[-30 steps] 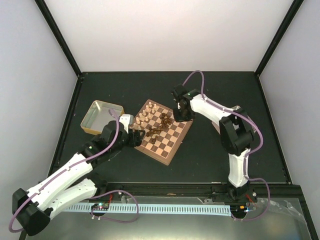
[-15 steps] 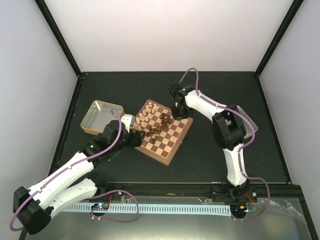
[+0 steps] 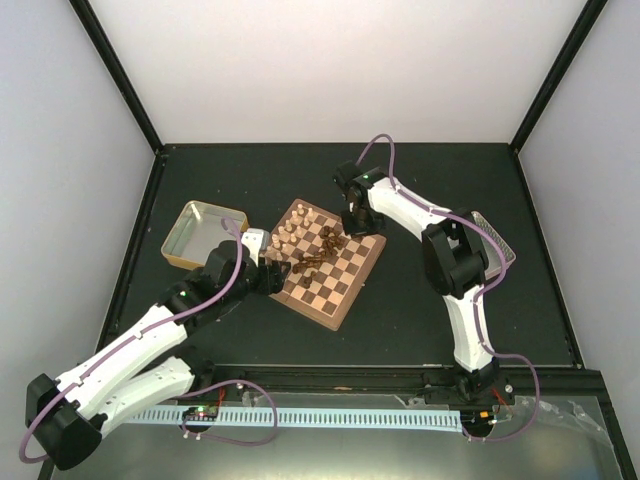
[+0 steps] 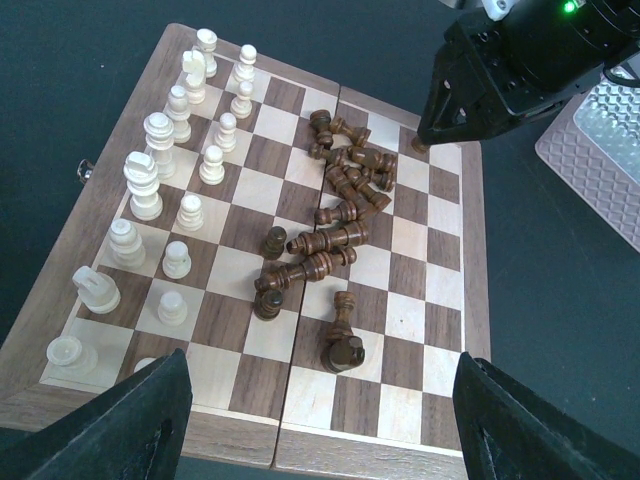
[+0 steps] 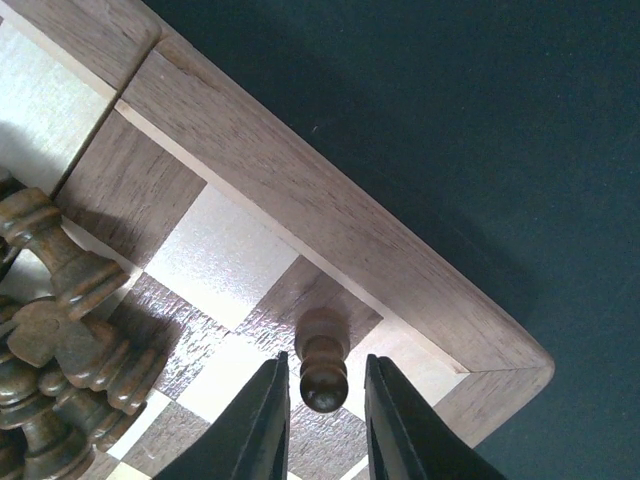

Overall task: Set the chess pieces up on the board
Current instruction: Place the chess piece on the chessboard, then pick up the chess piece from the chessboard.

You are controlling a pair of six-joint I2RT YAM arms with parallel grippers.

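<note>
The board (image 3: pixel 352 296) lies tilted at the table's middle. Cream chess pieces (image 4: pixel 165 190) stand in two rows along its left side. Dark chess pieces (image 4: pixel 345 195) lie in a heap at its centre. My right gripper (image 5: pixel 326 368) is low over the far right corner of the board (image 5: pixel 330 215). Its jaws stand slightly apart on either side of an upright dark pawn (image 5: pixel 322 345), with a thin gap each side. My left gripper (image 4: pixel 325 430) hangs wide open above the board's near rim (image 4: pixel 380 440), holding nothing.
An open gold tin (image 3: pixel 200 232) sits left of the board, beside my left arm. A patterned metal tray (image 4: pixel 600 150) lies to the right, partly behind my right arm (image 3: pixel 440 240). Pale walls edge the table.
My right gripper moved slightly left over the board's far corner, and its jaws have parted from the dark pawn now standing there. The left arm has barely moved.
</note>
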